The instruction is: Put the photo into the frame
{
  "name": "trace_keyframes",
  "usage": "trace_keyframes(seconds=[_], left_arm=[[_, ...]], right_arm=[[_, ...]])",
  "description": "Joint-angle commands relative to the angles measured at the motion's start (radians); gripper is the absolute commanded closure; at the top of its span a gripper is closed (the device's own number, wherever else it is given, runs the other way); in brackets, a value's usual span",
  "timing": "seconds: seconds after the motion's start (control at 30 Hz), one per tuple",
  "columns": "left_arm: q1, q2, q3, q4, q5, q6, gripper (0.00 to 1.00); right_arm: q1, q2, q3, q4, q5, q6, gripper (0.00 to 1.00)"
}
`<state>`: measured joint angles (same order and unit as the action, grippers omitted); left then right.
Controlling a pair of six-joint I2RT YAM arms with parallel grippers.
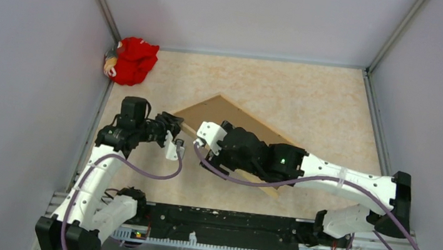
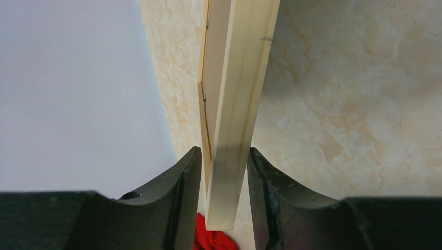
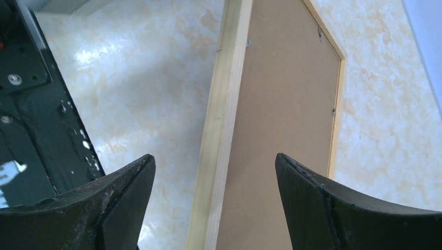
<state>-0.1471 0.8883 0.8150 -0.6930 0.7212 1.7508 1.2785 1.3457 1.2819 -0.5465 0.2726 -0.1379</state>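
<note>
Wood frame [image 2: 237,104] — its edge pinched in left hand [image 2: 224,154].

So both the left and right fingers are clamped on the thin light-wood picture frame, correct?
Not quite. Only the left fingers clamp the thin light-wood picture frame; the right fingers stand wide open, either side of its rail without touching, as the right wrist view shows.
</note>
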Motion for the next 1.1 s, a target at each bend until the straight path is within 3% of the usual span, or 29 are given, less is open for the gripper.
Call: trace_keyframes(seconds=[0.0,0.37,0.47,0.77,0.83,0.9,0.97,1.0,1.07], left_arm=[[-0.006,0.002,0.068,-0.035,0.073,-0.034,0.55],[-0.008,0.018,0.087,-0.049,0.062,-0.059,0.53],[-0.008,0.021,0.090,-0.048,0.062,-0.069,0.56],[-0.008,0.009,0.068,-0.010,0.066,-0.107,0.57],[-0.008,0.010,0.071,-0.002,0.061,-0.127,0.58],[-0.008,0.010,0.071,-0.011,0.054,-0.127,0.58],[-0.008,0.000,0.056,-0.010,0.045,-0.125,0.58],[-0.008,-0.004,0.045,-0.006,0.041,-0.123,0.56],[-0.008,-0.005,0.031,-0.013,0.037,-0.112,0.46]], right_arm=[[0.028,0.006,-0.023,-0.043,0.105,-0.126,0.14],[0.093,0.109,-0.055,-0.052,0.201,-0.177,0.13],[0.122,0.154,-0.078,-0.034,0.293,-0.183,0.15],[0.162,0.144,-0.211,0.195,0.619,-0.262,0.49],[0.162,0.122,-0.256,0.254,0.651,-0.293,0.51],[0.163,0.103,-0.293,0.276,0.654,-0.270,0.45],[0.164,0.081,-0.319,0.280,0.629,-0.237,0.51],[0.163,0.074,-0.322,0.268,0.625,-0.208,0.56],[0.161,0.062,-0.330,0.261,0.589,-0.159,0.49]])
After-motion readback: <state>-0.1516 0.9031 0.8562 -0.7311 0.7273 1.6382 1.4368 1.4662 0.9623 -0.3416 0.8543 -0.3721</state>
